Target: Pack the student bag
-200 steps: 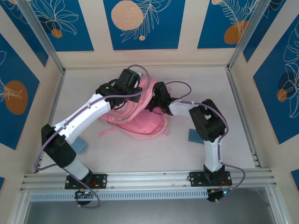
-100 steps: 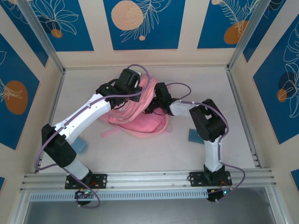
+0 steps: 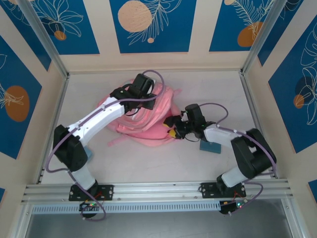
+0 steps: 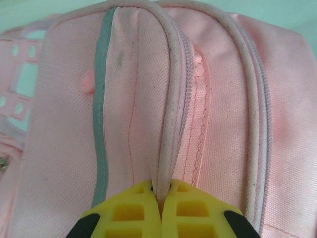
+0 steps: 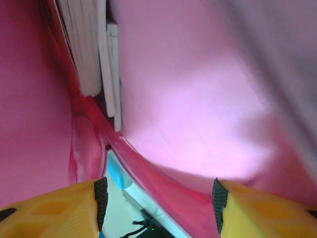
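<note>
Top external view, from the near rail outward: the right arm folds low over the counter (image 3: 148,166) toward the middle; a small teal case (image 3: 212,147) lies just beside its forearm, on the near side; a second teal piece (image 3: 85,154) sits half hidden by the left arm's elbow.

The right end effector (image 3: 172,132) is at the near-right corner of the student bag (image 3: 148,128), jaws standing apart. In the right wrist view the right end effector (image 5: 158,201) is at the bag's mouth; a fold of pink lining runs between the yellow fingers (image 5: 49,210) without being pinched; white edges of what look like books (image 5: 94,54) stand deeper inside.

The bag lies about mid-counter, a little left of centre; its long axis runs roughly side to side, as far as the crumpled fabric lets me judge, so it stretches left and away from the right end effector.

Farther on, the left end effector (image 3: 146,94) reaches over the bag's far side; the left wrist view shows the left end effector (image 4: 161,201) closed tight on the white zipper trim (image 4: 171,99), apparently holding that lip up.

My judgement: the right arm is much nearer the teal case, and the opening faces it; bare counter lies near and to the right; the far wall stands well behind the bag.
</note>
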Controlling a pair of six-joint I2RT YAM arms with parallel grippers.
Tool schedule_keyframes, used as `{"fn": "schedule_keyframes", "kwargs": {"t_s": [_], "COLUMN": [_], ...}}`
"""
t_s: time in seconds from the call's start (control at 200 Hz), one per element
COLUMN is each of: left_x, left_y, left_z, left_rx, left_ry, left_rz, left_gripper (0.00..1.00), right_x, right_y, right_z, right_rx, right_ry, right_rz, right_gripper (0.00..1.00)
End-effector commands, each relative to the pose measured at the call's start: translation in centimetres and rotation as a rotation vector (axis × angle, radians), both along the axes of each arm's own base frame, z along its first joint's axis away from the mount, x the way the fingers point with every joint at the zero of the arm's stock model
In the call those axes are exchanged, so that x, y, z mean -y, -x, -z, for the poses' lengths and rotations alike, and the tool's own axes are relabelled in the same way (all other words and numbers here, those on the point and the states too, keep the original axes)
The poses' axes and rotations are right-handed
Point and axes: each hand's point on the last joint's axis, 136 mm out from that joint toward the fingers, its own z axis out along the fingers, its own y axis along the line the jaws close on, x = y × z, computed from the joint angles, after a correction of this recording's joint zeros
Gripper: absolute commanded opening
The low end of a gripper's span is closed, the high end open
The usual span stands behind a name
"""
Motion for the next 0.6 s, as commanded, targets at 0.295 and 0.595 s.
{"fn": "schedule_keyframes", "kwargs": {"t_s": [0.295,0.595], "left_x": [0.9,-7.0], "left_y": [-0.4,4.3], "left_z": [-0.9,3.0], "left_rx": [-0.018,-0.069], "left_ry": [0.146,0.118], "left_rz": [-0.07,-0.274], "left_gripper": [0.73,0.84], "right_x": [11.7,10.5], "right_y": [3.3,2.4], "right_z": [0.2,-5.5], "right_rx": [0.127,0.322], "right_ry": [0.408,0.491], "right_rz": [0.166,0.029], "right_gripper": [0.61,0.66]}}
